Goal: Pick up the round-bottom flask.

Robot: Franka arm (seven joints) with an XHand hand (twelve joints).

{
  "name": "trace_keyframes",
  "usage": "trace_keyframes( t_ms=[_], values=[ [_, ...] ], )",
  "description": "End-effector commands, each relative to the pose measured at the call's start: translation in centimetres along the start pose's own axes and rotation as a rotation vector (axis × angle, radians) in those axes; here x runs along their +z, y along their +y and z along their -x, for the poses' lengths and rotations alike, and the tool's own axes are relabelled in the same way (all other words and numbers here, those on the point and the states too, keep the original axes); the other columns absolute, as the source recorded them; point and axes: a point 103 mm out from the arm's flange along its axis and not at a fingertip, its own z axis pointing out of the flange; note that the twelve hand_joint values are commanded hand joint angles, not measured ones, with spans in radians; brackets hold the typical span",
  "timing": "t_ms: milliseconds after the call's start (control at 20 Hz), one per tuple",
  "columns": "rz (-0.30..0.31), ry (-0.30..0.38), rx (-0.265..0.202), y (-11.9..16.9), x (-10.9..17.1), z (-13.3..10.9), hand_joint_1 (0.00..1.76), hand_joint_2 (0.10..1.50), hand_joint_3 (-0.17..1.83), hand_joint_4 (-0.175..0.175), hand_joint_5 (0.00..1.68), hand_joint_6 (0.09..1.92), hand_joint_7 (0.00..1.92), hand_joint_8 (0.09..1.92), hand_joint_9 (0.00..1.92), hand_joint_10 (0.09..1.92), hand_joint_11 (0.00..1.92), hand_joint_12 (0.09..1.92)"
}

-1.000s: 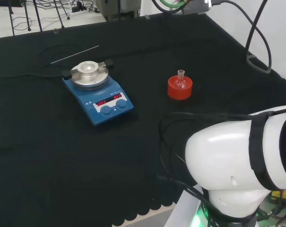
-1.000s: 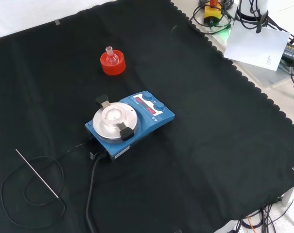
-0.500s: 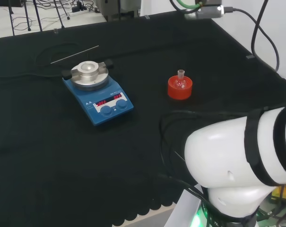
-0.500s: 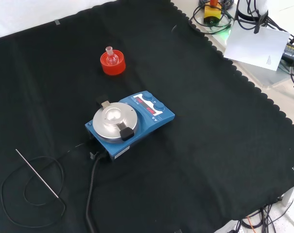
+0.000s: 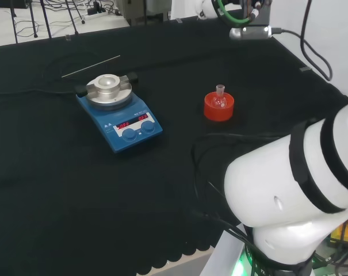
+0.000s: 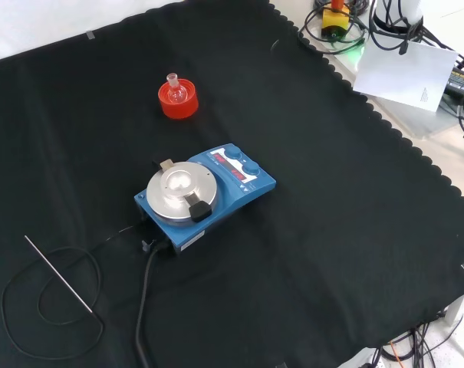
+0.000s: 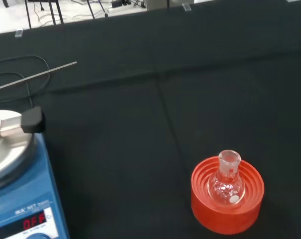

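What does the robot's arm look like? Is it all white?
Mostly white. In the head view the arm is made of big, rounded, shiny white links with black bands round them. Black cables trail beside it over the black cloth, and a green glow shows near its base.

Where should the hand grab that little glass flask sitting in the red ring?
Probably by its neck, coming down from above. The round-bottom flask stands upright with its bulb sunk in the red ribbed stand, so only the short neck sticks up free. Nothing stands close beside it on the black cloth.
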Motion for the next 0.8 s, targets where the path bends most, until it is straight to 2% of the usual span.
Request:
trace_keyframes(
  t_ms=[50, 400, 800],
  values=[
    [-0.029, -0.014, 0.002, 4.6, 5.2, 0.8, 0.36, 1.16, 0.25, -0.039, 0.42, 0.09, 0.24, 0.62, 0.33, 0.71, 0.02, 1.38],
    [-0.068, -0.006, 0.032, 6.7, 8.6, 2.1, 0.39, 1.13, 0.24, -0.043, 0.42, 0.09, 0.25, 0.63, 0.34, 0.71, 0.03, 1.38],
    [-0.109, 0.027, 0.078, 8.5, 12.5, 3.4, 0.56, 1.01, 0.22, -0.046, 0.44, 0.09, 0.26, 0.64, 0.37, 0.71, 0.05, 1.38]
  ],
)
